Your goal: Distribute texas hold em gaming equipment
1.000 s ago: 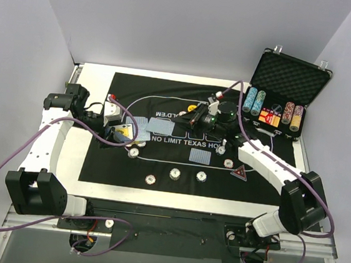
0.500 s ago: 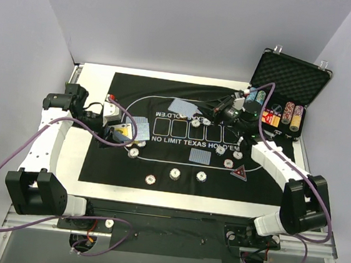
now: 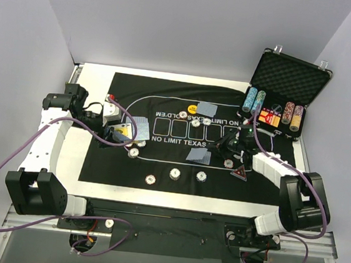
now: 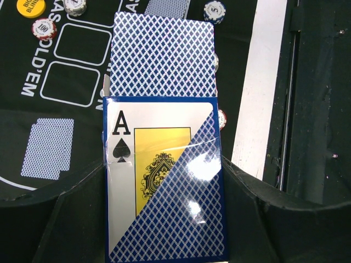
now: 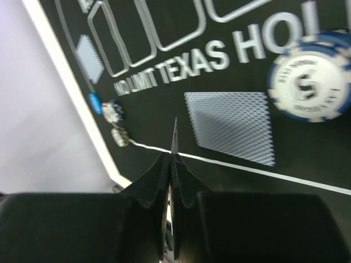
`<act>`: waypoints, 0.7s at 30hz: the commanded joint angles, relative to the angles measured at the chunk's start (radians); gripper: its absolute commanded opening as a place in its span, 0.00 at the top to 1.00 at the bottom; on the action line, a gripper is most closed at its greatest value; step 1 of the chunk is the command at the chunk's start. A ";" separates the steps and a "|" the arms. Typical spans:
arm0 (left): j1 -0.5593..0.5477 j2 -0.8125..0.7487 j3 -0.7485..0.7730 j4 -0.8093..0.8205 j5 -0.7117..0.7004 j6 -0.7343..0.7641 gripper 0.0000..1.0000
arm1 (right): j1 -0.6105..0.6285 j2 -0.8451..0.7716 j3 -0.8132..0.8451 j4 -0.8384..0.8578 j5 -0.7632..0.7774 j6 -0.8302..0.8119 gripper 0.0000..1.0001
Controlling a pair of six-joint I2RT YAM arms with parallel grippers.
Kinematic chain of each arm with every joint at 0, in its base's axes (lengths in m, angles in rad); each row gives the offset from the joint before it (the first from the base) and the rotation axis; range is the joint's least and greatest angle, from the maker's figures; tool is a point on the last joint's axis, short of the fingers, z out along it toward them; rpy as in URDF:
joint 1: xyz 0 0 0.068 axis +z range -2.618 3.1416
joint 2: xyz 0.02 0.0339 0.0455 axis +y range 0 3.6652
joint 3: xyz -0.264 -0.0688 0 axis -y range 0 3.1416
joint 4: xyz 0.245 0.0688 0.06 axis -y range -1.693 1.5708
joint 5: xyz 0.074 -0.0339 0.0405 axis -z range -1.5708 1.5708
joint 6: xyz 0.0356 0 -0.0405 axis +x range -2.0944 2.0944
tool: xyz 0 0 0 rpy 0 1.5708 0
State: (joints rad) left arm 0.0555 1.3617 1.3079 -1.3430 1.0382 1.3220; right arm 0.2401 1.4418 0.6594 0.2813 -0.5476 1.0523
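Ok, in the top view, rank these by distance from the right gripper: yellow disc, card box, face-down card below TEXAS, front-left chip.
From the right gripper, pinching a held card:
1. face-down card, just left of it.
2. yellow disc, far side of the mat.
3. front-left chip, near edge.
4. card box, in the left gripper.

"NO LIMIT TEXAS HOLD'EM" on the black mat, "A" and spade on the card box
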 commanded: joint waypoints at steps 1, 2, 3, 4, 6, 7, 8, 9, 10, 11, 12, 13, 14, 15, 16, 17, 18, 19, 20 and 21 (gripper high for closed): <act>0.010 -0.019 0.037 -0.254 0.066 0.023 1.00 | -0.007 -0.001 -0.026 0.024 0.087 -0.106 1.00; 0.010 -0.019 0.037 -0.254 0.068 0.023 1.00 | -0.007 -0.004 -0.026 -0.002 0.100 -0.138 1.00; 0.009 -0.019 0.036 -0.254 0.068 0.023 1.00 | -0.007 -0.003 -0.018 -0.017 0.119 -0.152 1.00; 0.010 -0.018 0.034 -0.252 0.068 0.025 1.00 | -0.007 -0.003 -0.017 -0.039 0.126 -0.175 1.00; 0.010 -0.019 0.031 -0.252 0.068 0.028 1.00 | -0.007 -0.004 -0.012 -0.057 0.156 -0.202 1.00; 0.012 -0.019 0.031 -0.252 0.068 0.028 1.00 | -0.007 -0.001 -0.007 -0.056 0.169 -0.209 1.00; 0.010 -0.021 0.031 -0.254 0.068 0.026 1.00 | -0.007 0.006 -0.001 -0.060 0.173 -0.222 1.00; 0.010 -0.019 0.031 -0.254 0.068 0.028 1.00 | -0.005 0.012 0.009 -0.068 0.185 -0.228 1.00; 0.010 -0.021 0.033 -0.252 0.066 0.026 1.00 | -0.005 0.022 0.014 -0.068 0.189 -0.233 1.00; 0.012 -0.021 0.034 -0.254 0.066 0.028 1.00 | -0.002 0.028 0.022 -0.076 0.193 -0.238 1.00; 0.010 -0.022 0.036 -0.251 0.068 0.026 1.00 | -0.001 0.040 0.028 -0.083 0.195 -0.250 1.00; 0.010 -0.023 0.036 -0.251 0.068 0.025 1.00 | 0.007 0.045 0.043 -0.118 0.205 -0.256 1.00; 0.010 -0.024 0.036 -0.251 0.069 0.023 1.00 | 0.017 0.045 0.049 -0.128 0.209 -0.273 1.00; 0.010 -0.026 0.034 -0.251 0.069 0.023 1.00 | 0.025 0.045 0.057 -0.157 0.225 -0.279 1.00; 0.010 -0.029 0.033 -0.251 0.071 0.023 1.00 | 0.037 0.036 0.065 -0.171 0.238 -0.297 0.98; 0.010 -0.029 0.027 -0.251 0.069 0.025 1.00 | 0.045 0.034 0.071 -0.198 0.254 -0.305 0.95; 0.010 -0.030 0.025 -0.249 0.072 0.029 1.00 | 0.056 0.025 0.081 -0.214 0.262 -0.317 0.92; 0.010 -0.030 0.019 -0.251 0.072 0.029 1.00 | 0.059 0.020 0.085 -0.231 0.276 -0.322 0.87; 0.010 -0.029 0.016 -0.251 0.074 0.032 1.00 | 0.065 0.009 0.094 -0.240 0.287 -0.330 0.85; 0.012 -0.029 0.013 -0.251 0.074 0.036 1.00 | 0.067 0.002 0.098 -0.258 0.297 -0.333 0.80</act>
State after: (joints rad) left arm 0.0608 1.3617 1.3079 -1.3430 1.0382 1.3251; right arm 0.2867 1.4818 0.7074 0.1188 -0.3214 0.7792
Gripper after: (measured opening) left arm 0.747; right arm 0.135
